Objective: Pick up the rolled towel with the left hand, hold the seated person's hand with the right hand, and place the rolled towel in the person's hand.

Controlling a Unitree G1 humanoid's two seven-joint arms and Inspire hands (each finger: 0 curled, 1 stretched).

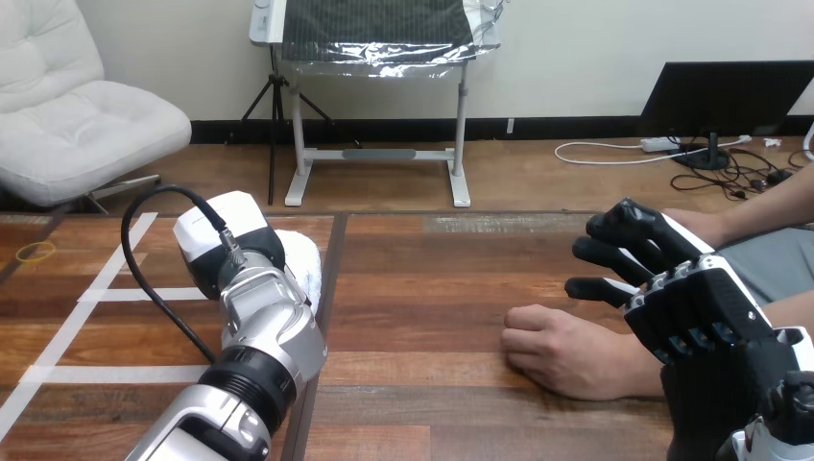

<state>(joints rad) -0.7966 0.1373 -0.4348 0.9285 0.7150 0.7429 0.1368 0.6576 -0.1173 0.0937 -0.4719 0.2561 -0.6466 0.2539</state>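
Perhaps left robot hand (pixel 223 240) on rolled towel (pixel 307 264).

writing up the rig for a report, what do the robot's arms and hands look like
The left forearm is a silver casing with a black ribbed ring near its base. A black cable plugs in by the wrist and loops beside it. The left hand shows a white shell on its back. The right hand is black, with a white shell edge and black jointed fingers.

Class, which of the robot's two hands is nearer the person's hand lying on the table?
The right hand, just beside the person's hand; the left hand is far across the table, at the white rolled towel.
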